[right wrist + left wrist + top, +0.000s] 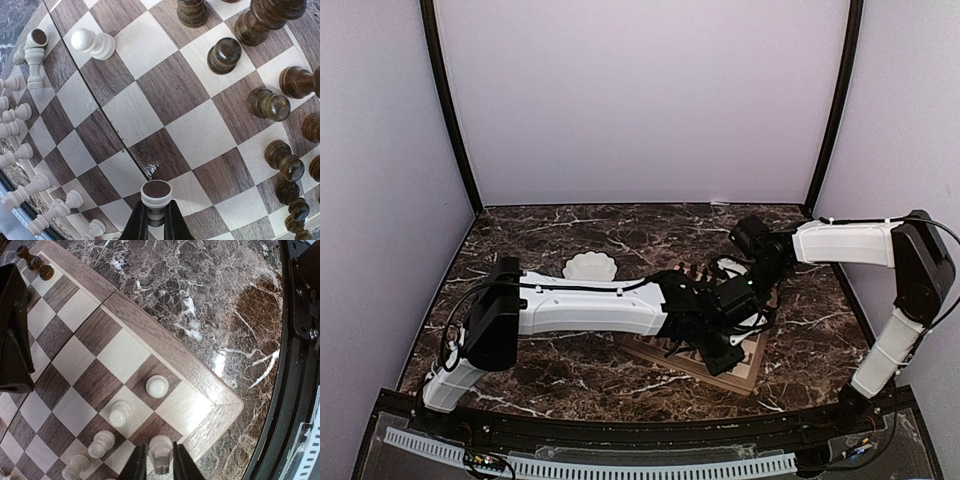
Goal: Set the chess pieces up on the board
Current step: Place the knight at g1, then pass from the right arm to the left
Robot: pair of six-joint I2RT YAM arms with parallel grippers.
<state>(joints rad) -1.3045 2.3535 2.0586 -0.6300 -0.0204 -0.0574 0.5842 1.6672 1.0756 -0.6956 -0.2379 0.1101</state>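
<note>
The board [748, 378] lies under both grippers; its tan rim [150, 325] and its checks [165, 90] fill the wrist views. My left gripper [160, 462] stands low at the board's near corner, its fingers close on either side of an upright cream piece [161, 450], with a thin gap on one side. Other cream pieces [120, 413] stand beside it. My right gripper [156, 215] is shut on a cream piece [156, 192], whose dark felt base faces the camera, above the board's middle. Dark pieces [225, 54] stand in rows on the right.
A white scalloped bowl [590, 266] sits on the marble left of the board. A cream pawn [92, 42] stands upright, and another cream piece [34, 50] lies toppled near the board's edge. The right arm's black body [12, 330] hangs close beside my left gripper.
</note>
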